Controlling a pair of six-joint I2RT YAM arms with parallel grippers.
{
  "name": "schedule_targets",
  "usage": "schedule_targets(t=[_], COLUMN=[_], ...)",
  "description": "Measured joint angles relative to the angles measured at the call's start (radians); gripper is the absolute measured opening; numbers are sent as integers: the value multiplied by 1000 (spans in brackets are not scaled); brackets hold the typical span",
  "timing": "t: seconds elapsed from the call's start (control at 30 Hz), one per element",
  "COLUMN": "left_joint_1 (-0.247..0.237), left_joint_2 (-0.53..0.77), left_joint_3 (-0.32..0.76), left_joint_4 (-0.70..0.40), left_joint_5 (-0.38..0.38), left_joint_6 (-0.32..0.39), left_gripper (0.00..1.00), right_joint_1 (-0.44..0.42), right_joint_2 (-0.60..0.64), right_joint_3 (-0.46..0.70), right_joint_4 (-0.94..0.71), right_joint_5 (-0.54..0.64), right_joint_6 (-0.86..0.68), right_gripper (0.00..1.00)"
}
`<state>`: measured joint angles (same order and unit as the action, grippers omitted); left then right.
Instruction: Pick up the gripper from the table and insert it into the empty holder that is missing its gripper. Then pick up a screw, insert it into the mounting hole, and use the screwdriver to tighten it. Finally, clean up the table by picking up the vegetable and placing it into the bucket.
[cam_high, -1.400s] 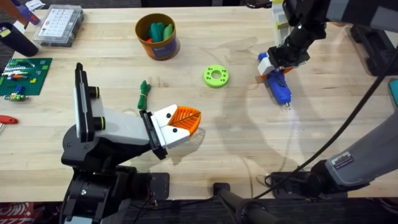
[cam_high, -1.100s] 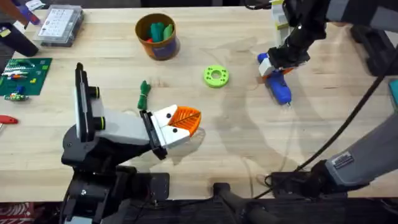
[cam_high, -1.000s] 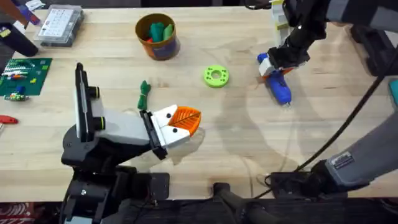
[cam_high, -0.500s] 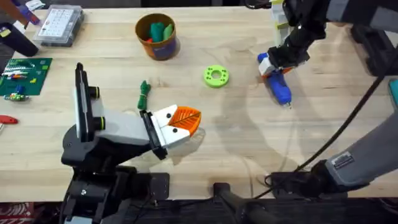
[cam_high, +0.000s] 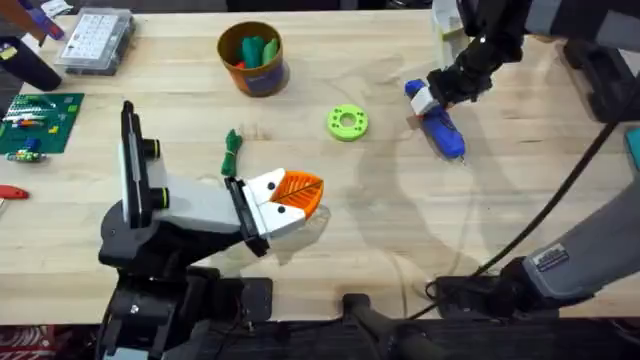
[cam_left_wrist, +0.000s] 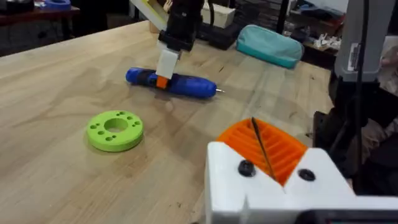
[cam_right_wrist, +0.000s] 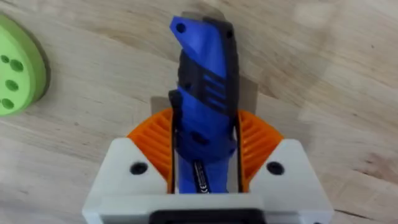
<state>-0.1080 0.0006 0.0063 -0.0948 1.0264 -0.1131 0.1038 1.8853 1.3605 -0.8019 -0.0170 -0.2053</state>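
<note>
The blue screwdriver (cam_high: 446, 136) lies slanted on the table at the far right, and my right gripper (cam_high: 430, 101) is closing on its rear half. In the right wrist view its blue body (cam_right_wrist: 205, 74) runs between the orange pads (cam_right_wrist: 152, 140). The left wrist view shows the screwdriver (cam_left_wrist: 186, 84) lying flat with the white-and-orange right gripper (cam_left_wrist: 164, 76) on it. My left gripper (cam_high: 300, 190) is held up near the table's middle. Its orange ribbed fingers (cam_left_wrist: 280, 149) sit together in the white holder (cam_left_wrist: 273, 190). The dark-green vegetable (cam_high: 232, 152) lies beside it. The orange bucket (cam_high: 258, 78) stands far back. A screw is out of view.
A lime-green ring (cam_high: 347, 122) lies between the vegetable and the screwdriver. A clear compartment box (cam_high: 95, 40) and a green studded plate (cam_high: 35, 122) sit at the far left. A teal pouch (cam_left_wrist: 268, 45) lies beyond the screwdriver.
The right gripper has shifted the screwdriver a little left and farther back, turning it more slanted. The white light at its tip has gone out. The left arm has not moved.
</note>
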Motion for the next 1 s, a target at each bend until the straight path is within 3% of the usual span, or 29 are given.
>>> schedule_targets(t=[0.1,0.2,0.27,0.3,0.33,0.47,0.53,0.6,1.0], left_joint_1=[0,0,0,0,0,0,0,0,0], left_joint_2=[0,0,0,0,0,0,0,0,0], left_joint_3=[0,0,0,0,0,0,0,0,0], left_joint_4=[0,0,0,0,0,0,0,0,0], left_joint_5=[0,0,0,0,0,0,0,0,0], left_joint_6=[0,0,0,0,0,0,0,0,0], left_gripper=[16,16,16,16,16,16,16,16,16], right_joint_1=[-1,-1,-2,-3,-4,-3,-3,-3,-3], right_joint_2=[0,0,0,0,0,0,0,0,0], right_joint_3=[0,0,0,0,0,0,0,0,0], right_joint_4=[0,2,2,-1,-6,-27,-34,-36,-9], right_joint_5=[0,0,-2,-4,-6,-7,-7,-7,-8], right_joint_6=[-9,-13,-12,-11,-10,-14,-16,-20,-53], right_gripper=[447,86,33,83,198,792,949,990,996])
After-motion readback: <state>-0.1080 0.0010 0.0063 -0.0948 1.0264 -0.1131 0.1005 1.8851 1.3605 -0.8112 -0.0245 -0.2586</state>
